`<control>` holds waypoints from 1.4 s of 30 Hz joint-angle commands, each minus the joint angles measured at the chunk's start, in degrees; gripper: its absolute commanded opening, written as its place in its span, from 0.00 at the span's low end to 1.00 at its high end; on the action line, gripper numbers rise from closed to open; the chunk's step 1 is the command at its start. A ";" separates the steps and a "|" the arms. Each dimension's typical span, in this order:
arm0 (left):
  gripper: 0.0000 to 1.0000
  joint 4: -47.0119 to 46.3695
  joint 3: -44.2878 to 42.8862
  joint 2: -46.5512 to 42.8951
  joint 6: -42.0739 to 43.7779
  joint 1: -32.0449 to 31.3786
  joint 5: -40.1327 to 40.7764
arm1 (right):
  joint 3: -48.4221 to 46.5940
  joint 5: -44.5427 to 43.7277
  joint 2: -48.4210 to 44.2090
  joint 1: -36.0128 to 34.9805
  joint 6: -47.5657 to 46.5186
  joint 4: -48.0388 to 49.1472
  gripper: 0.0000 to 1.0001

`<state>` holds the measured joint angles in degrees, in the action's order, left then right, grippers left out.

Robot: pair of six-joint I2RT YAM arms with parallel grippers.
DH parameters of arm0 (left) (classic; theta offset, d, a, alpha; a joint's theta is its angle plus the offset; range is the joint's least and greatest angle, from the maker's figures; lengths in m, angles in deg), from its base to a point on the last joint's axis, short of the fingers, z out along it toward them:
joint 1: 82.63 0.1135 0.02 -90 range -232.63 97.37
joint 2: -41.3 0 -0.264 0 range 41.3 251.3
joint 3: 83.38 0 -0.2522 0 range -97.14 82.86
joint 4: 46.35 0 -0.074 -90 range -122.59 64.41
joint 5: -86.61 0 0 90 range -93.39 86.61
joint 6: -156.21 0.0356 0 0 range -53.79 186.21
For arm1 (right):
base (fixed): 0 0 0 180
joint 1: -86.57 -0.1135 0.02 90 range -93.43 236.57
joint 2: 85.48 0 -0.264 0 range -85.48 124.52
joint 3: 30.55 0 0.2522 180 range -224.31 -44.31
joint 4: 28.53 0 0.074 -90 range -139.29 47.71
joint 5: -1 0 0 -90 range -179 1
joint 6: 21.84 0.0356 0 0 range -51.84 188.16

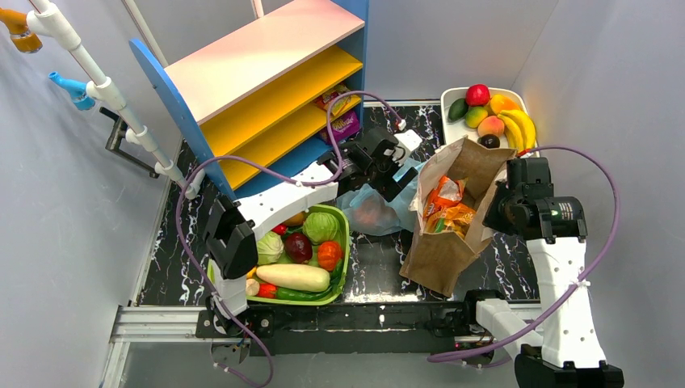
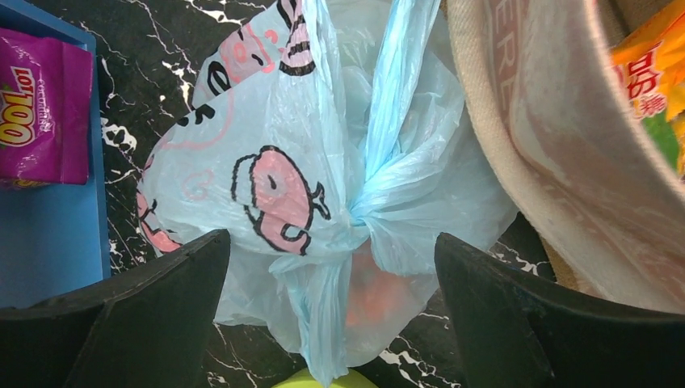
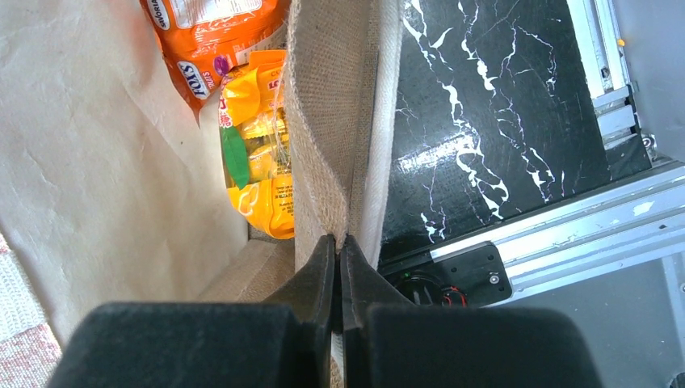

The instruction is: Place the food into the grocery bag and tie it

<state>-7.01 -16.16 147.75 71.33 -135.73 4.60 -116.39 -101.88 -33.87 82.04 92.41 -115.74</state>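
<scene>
The light-blue grocery bag lies on the black marble table between the shelf and the brown paper bag. In the left wrist view the bag has its handles drawn into a knot, and the orange fruit shows through the plastic under it. My left gripper hangs open just above the bag, with its jaws on either side of the knot and holding nothing. My right gripper is shut on the woven rim of the brown paper bag, on its right side.
Orange snack packs sit inside the paper bag. A green basket of vegetables stands at front left. A white tray of fruit is at the back right. A blue and yellow shelf holding a purple pack fills the back left.
</scene>
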 commanded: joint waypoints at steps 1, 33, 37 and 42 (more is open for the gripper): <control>0.98 -1.95 1.22 0.93 2.50 -0.19 -0.61 | -0.17 -0.13 0.10 -0.94 -1.03 1.29 0.01; 0.32 -2.91 4.53 9.37 -7.73 -0.07 0.21 | 3.21 -1.76 -2.63 -5.13 -1.48 2.33 0.01; 0.25 -2.36 5.43 8.29 -9.21 -0.07 0.05 | 3.51 -1.95 -3.12 -5.13 -1.48 2.45 0.01; 0.01 -0.87 5.59 6.01 -11.40 -0.08 0.57 | 3.69 -1.84 -4.18 -5.12 -1.43 2.52 0.01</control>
<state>-10.97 -11.35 158.20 62.39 -135.73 4.31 -113.33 -103.37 -36.97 77.38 91.71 -113.41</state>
